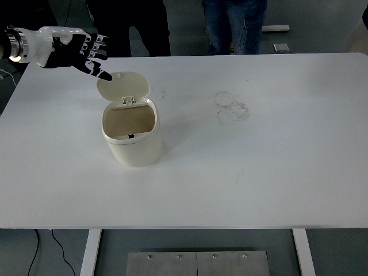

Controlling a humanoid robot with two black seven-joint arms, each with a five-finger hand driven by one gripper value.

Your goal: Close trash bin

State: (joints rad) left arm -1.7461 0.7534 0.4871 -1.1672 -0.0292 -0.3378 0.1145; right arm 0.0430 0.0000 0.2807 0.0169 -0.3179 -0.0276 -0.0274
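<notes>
A small cream trash bin (133, 139) stands on the left half of the white table (259, 167). Its round lid (123, 86) is flipped up and back on its hinge, so the brown inside shows. My left hand (86, 53) reaches in from the upper left, fingers spread and holding nothing. Its thumb tip hangs just above the lid's upper left rim; whether it touches I cannot tell. The right arm is out of view.
Faint ring marks (232, 107) stain the table right of the bin. Two people's legs (236, 26) stand behind the far edge. A cable (57, 253) hangs below the near left corner.
</notes>
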